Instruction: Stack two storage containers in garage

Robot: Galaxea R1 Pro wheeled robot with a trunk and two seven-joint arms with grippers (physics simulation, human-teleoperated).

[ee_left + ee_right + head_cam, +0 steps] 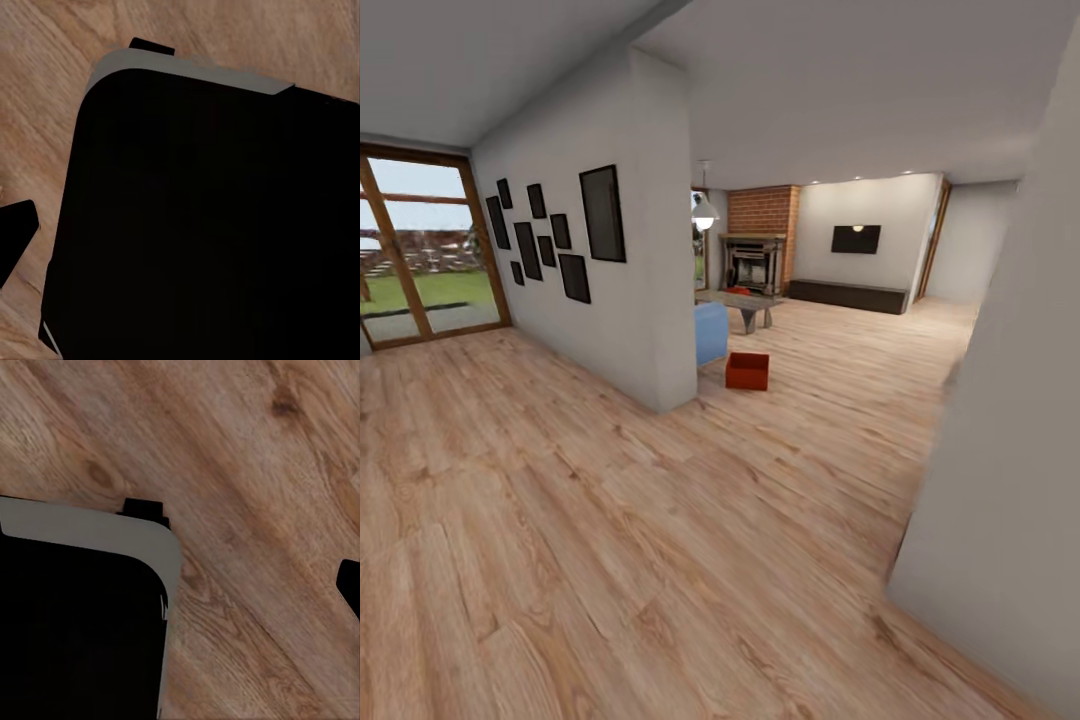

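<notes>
Ahead in the head view lies the living room [840, 330], past a wide span of wood plank floor. One red-orange open-top storage container [747, 370] sits on the planks there, just beyond the corner of a white partition wall and beside the blue sofa's end. The other container is partly in view, far off by the grey table and fireplace. The garage and its floor are out of view. One dark fingertip [16, 238] of my left gripper shows above the planks in the left wrist view. One dark fingertip [349, 585] of my right gripper shows likewise in the right wrist view.
A white partition wall [650, 300] with dark picture frames juts in at left. Another white wall [1010, 450] stands close on the right. Blue sofa [710, 333], low grey table [745, 303], brick fireplace [758, 250] and wall TV [856, 239] lie beyond. My black base [210, 225] shows below both wrists.
</notes>
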